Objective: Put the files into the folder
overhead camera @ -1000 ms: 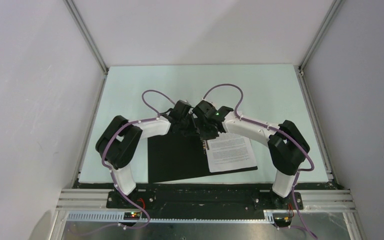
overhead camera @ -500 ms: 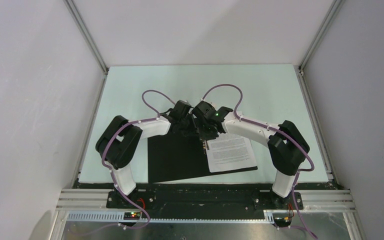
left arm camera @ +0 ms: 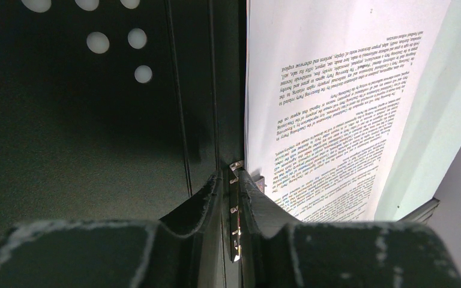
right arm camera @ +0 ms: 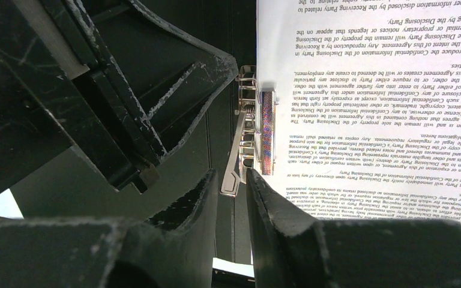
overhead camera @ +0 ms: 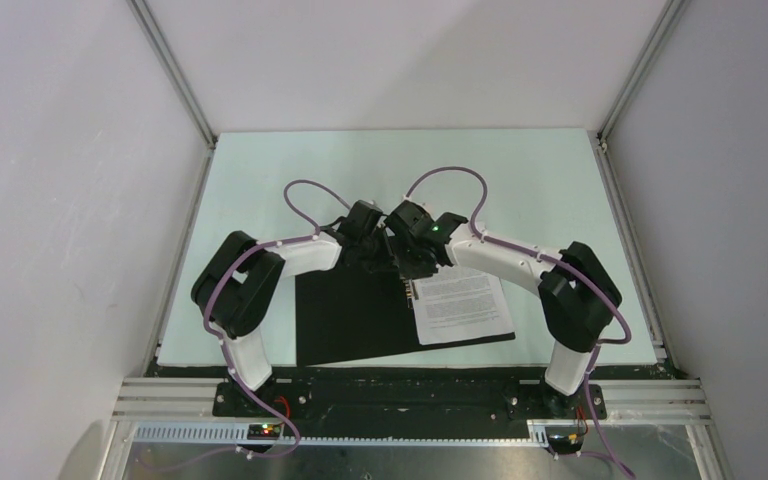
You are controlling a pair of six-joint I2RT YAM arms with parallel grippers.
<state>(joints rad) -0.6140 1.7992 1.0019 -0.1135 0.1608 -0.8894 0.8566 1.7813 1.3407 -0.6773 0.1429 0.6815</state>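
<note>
Two arms meet mid-frame in the top view, left gripper [overhead camera: 375, 262] beside right gripper [overhead camera: 410, 270], over the far edge of the open folder [overhead camera: 345, 320]. It lies black side up at lower centre, with the papers [overhead camera: 465, 305] on its right half. Left wrist: jaws nearly shut beside the metal clip [left arm camera: 235, 225]. Right wrist: jaws slightly apart, straddling the clip's lever tip.

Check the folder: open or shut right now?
Open. The folder lies spread flat, black inside up, with the files on its right half.
</note>
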